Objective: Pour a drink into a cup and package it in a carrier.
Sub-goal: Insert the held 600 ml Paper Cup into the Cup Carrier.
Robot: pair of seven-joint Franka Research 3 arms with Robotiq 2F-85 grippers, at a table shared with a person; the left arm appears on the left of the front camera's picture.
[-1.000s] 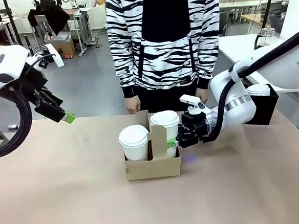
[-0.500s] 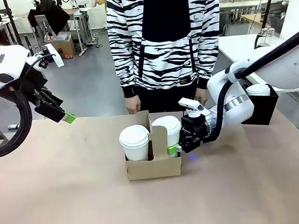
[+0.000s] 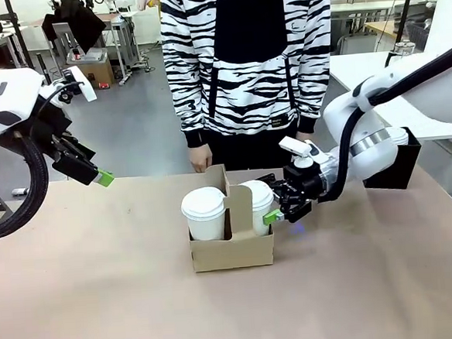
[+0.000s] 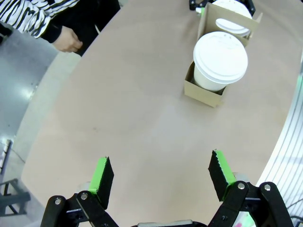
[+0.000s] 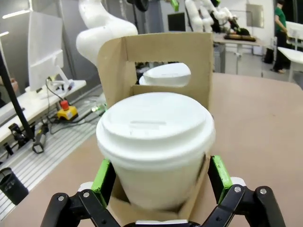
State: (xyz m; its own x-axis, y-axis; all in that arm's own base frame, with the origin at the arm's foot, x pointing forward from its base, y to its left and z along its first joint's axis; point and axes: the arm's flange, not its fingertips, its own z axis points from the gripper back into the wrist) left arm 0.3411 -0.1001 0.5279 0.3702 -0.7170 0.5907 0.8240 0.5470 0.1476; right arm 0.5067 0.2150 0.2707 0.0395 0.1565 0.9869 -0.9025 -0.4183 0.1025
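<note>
Across the brown table (image 3: 103, 302), a person in a zebra-striped top is seen standing. Raised at the left, the left hand (image 4: 161, 176) is spread wide and empty. The right hand (image 5: 161, 179) is opened around the lidded cup (image 5: 156, 146) seated in the carrier (image 3: 232, 250), pads beside but apart.

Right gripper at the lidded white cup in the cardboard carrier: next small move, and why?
Probably retreat the right gripper straight back. The lidded white paper cup already sits low in the brown cardboard carrier, and the green pads appear to stand just off its sides, so little remains but clearing the carrier wall.
</note>
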